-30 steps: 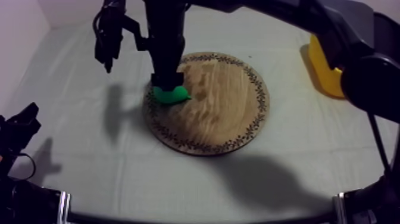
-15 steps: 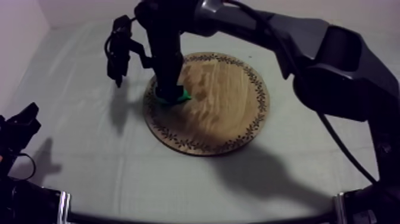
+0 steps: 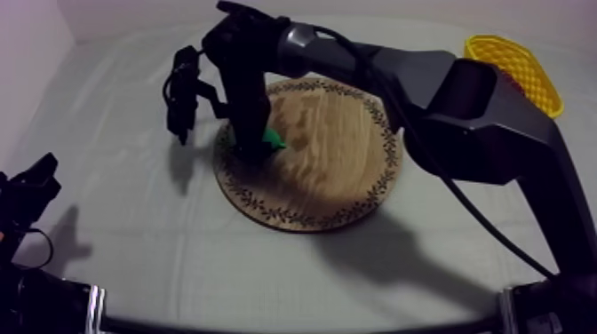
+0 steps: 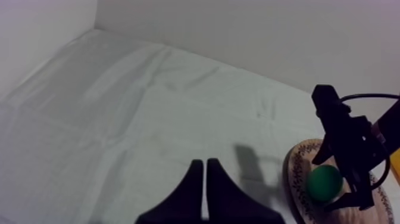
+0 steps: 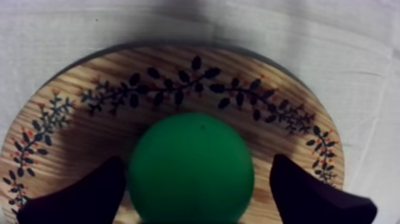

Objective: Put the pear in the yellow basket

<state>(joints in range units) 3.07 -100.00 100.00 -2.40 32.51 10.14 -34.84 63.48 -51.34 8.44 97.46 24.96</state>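
Top view: our left gripper (image 3: 34, 182) sits low at the desk (image 3: 133, 253) edge, fingers pressed into a narrow wedge. Right arm angles steeply down, right gripper (image 3: 252, 151) fingers spread wide astride the pear (image 3: 274, 139) on the wooden board (image 3: 342, 173) left rim. Yellow basket (image 3: 524, 67) far right.

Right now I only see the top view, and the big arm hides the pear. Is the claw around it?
Observer: Yes. In the right wrist view the pear sits between the right gripper's fingers, which stand apart at either side.
Operator: Is it squeezing?
Observer: No, a gap shows between the pear and one finger.
Operator: What about my other claw?
Observer: The left gripper is shut on nothing, over the cloth, away from the wooden board.
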